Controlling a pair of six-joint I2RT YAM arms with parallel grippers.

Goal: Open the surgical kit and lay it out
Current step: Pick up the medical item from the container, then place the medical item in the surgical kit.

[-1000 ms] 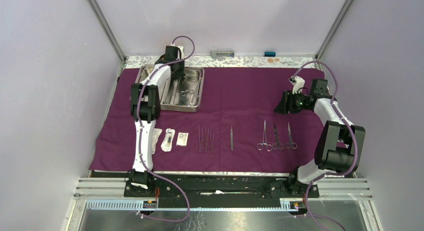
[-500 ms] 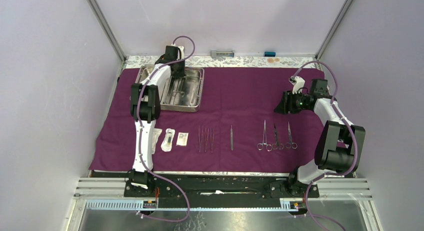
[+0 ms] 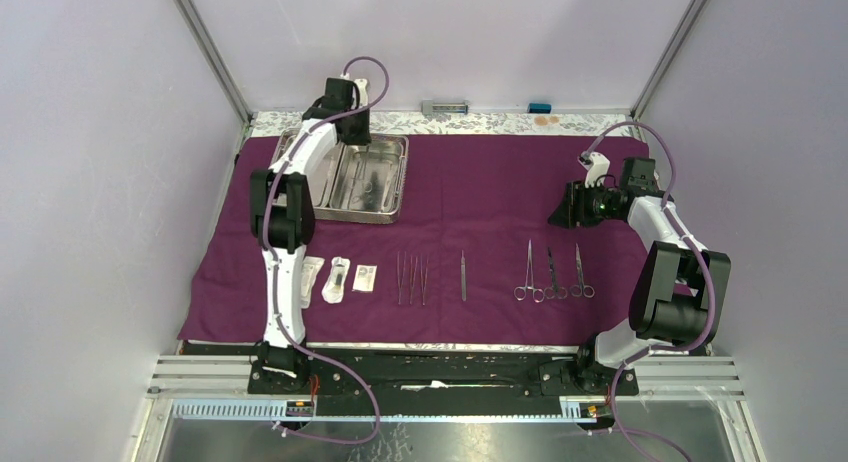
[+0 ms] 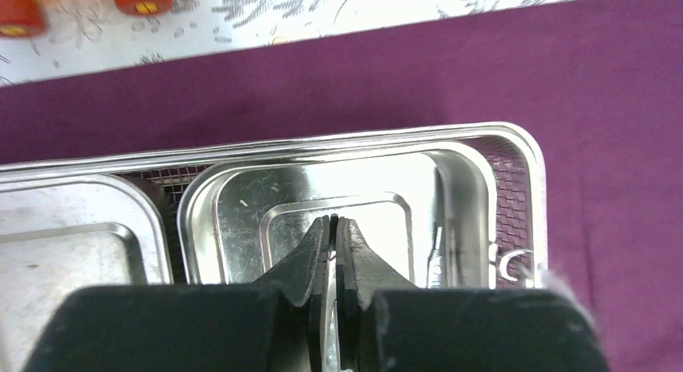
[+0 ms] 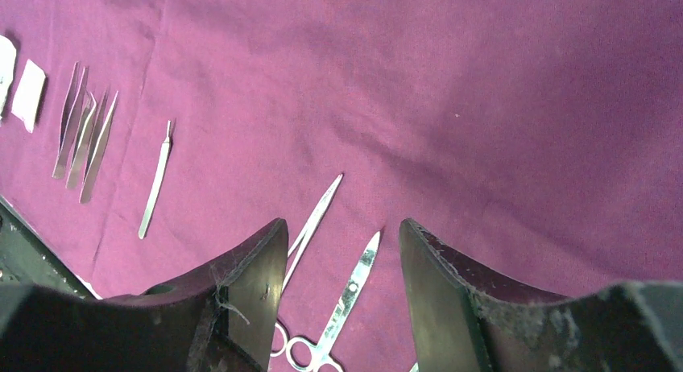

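Left pincer (image 4: 333,221): we see it clenched over the right compartment of the tray (image 4: 515,134); we cannot tell whether it grips anything.
Right pincer (image 5: 342,231): released, nothing between its fingers, above the cloth (image 3: 500,192).
Tray: on the cloth's far left corner.
Cloth: spread on the bench (image 3: 480,122).
Near row, left to right: packets (image 3: 340,278), tweezers (image 3: 411,280), forceps (image 3: 550,274).

Light: bright, even, diffuse from overhead; shadows faint and soft.
Glare: white patches on the steel tray (image 4: 233,199) in the left wrist view.
Focus: purple cloth (image 5: 483,106) sharp; right gripper (image 5: 342,235), near the lens, slightly soft.
Top view: crisp throughout.
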